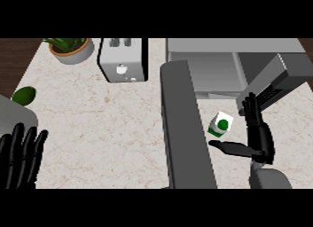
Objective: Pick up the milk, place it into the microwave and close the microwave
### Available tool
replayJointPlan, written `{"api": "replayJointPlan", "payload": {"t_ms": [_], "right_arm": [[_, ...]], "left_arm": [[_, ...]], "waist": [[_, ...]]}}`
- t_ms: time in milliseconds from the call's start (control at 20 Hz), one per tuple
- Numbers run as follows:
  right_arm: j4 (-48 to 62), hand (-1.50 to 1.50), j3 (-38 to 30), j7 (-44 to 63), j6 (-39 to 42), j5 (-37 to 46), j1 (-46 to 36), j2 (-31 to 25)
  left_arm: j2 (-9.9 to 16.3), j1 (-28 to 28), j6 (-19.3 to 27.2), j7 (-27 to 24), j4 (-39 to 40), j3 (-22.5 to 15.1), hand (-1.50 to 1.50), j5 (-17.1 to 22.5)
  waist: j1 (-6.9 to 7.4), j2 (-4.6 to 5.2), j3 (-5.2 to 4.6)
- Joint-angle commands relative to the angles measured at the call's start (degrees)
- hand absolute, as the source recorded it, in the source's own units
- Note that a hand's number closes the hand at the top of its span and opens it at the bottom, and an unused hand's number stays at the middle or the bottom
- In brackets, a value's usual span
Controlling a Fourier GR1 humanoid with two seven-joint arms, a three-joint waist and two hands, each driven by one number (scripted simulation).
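The milk [221, 124], a small white carton with a green mark, stands on the counter just right of the microwave's open door [183, 128]. The microwave [237, 60] sits at the back right with its grey cavity showing. My right hand [258, 133] is open beside the carton, fingers straight and pointing away, thumb stretched out toward the left just below the carton; it is close to the carton but not closed around it. My left hand [16, 157] rests open at the lower left, fingers up.
A silver toaster [123, 60] stands at the back middle, a potted plant [71, 48] at the back left. A green avocado [24, 95] lies near the left edge beside a grey object [8, 116]. The open door splits the counter down the middle.
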Motion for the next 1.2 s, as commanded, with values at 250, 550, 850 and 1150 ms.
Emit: {"api": "replayJointPlan", "payload": {"t_ms": [250,550,850,1150], "right_arm": [[17.74,-1.5,-3.22,-14.59,3.8,-2.16,-2.16,0.07],[38.29,-1.5,-8.13,-22.89,3.23,-2.83,-14.92,-1.69],[50.55,-1.5,-10.07,-32.1,4.38,-2.08,-17.78,-4.48],[54.47,1.5,-6.43,-34.85,7.95,2.52,-19.89,-7.09]], "left_arm": [[0.06,2.33,0.96,0.2,-1.36,-1.91,-1.5,-2.06],[0.67,2.08,0.68,-0.11,-0.99,-2.79,-1.5,-1.26],[-0.91,3.27,3.26,-1.42,0.12,-8.05,-1.5,-5.86],[0.16,3.64,1.98,-4.32,1.52,-5.71,-1.5,-2.72]], "waist": [[0.09,0.02,0.02],[0.49,0.16,0.05],[0.71,0.25,0.09],[1.41,0.61,0.16]]}}
